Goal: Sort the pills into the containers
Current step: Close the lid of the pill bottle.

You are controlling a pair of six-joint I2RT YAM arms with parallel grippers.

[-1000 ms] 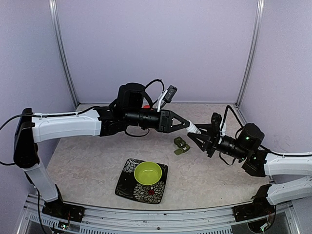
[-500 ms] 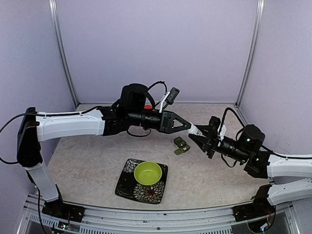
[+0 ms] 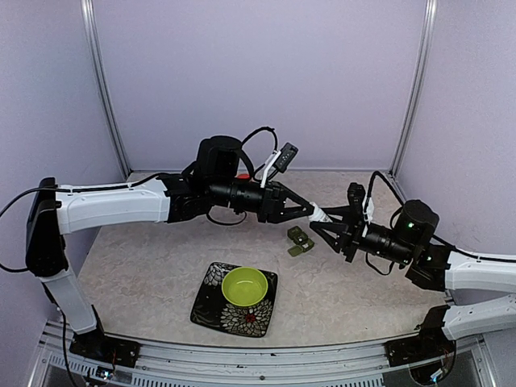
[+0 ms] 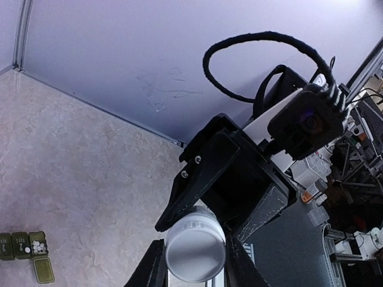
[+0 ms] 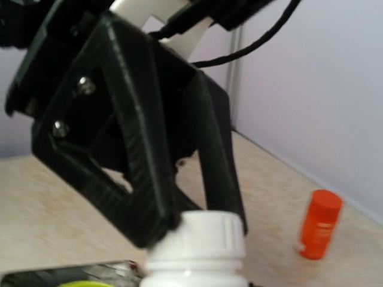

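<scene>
Left claw (image 3: 312, 211) and right claw (image 3: 322, 223) clasp white bottle (image 3: 319, 215) over beige table (image 3: 145, 266), lilac walls (image 3: 258, 81).

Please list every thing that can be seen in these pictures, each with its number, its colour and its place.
table: 1, beige marbled, under everything
plate: 1, black with white flowers, near middle of the table
bowl: 1, lime green, on the plate
pillbox: 1, dark green, on the table behind the plate and to its right, one lid open
pills: several, white, in the open end compartment of the pillbox
orange bottle: 1, orange, upright on the table near the back wall
white bottle: 1, white, in the air between both grippers
left gripper: 1, black, shut on the white bottle at its cap
right gripper: 1, black, shut on the white bottle from the other side
</scene>
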